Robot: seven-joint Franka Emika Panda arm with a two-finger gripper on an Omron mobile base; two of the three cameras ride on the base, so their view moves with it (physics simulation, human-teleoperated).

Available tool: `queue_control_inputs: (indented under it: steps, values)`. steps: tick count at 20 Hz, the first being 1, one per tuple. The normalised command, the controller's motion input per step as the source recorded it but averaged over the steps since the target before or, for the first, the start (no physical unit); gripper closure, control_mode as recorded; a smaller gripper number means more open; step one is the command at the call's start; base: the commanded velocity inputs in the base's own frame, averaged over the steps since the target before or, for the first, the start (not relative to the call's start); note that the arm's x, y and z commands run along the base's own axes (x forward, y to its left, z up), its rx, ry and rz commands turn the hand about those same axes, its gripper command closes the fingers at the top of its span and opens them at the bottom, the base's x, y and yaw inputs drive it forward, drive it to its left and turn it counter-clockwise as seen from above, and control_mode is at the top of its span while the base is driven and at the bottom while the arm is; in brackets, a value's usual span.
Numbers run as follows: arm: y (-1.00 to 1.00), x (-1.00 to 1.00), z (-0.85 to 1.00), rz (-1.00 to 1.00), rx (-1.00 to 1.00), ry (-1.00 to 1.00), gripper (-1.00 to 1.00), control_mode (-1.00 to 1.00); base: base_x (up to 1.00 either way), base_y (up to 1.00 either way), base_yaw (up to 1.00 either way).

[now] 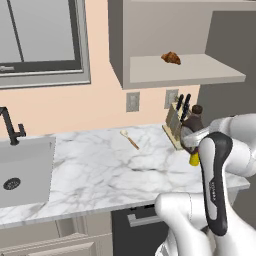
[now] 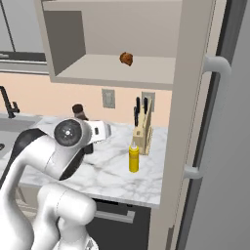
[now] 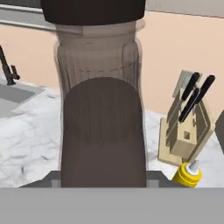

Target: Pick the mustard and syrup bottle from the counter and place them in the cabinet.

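at 9 o'clock in the left base view, sink (image 1: pixel 25 170) with black faucet (image 1: pixel 11 126), set into the counter (image 1: pixel 100 170); above it, framed window (image 1: pixel 40 42)

near the middle of the marble, small wooden spoon (image 1: pixel 129 139), well apart from everything else

up at 1 o'clock, cabinet (image 1: pixel 175 70) with open front, croissant (image 1: pixel 171 58) resting on its shelf; below on the wall, 2 outlets (image 1: pixel 133 101)

at 3 o'clock, knife block (image 1: pixel 176 125) with dark handles sticking up, standing at the back of the counter

just beside it, syrup bottle (image 3: pixel 103 113) close before the hand camera, dark cap at the top edge, ribbed neck and brown body reaching down between the fingers; in the left base view its cap (image 1: pixel 197 109) peeks above the white wrist

gripper (image 1: pixel 192 141) spread wide around the syrup bottle, holding it upright; cannot tell whether the base is touching the marble or clear of it

mustard (image 2: pixel 134 158) standing upright on the counter just in front of the knife block, at 5 o'clock in the hand view with pale nozzle up, near the held bottle but apart from it

at far right in the right base view, tall grey door with a pale handle (image 2: pixel 215 66)
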Motion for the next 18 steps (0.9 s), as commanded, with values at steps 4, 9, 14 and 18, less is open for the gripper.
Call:
queue_control_inputs:
  steps: [4,9,14,18]
  values:
    - [0.0,-0.04,0.51,-0.24,0.0,-0.03,1.0,-1.0,0.0,0.0,0.0]
    - [0.0,0.0,0.54,-0.17,0.01,-0.02,1.0,-1.0,0.0,0.0,0.0]
    - [-0.01,0.0,0.57,-0.14,0.04,0.0,1.0,-1.0,0.0,0.0,0.0]
    - [-0.15,0.0,0.49,-0.15,0.0,0.0,1.0,-1.0,0.0,0.0,0.0]
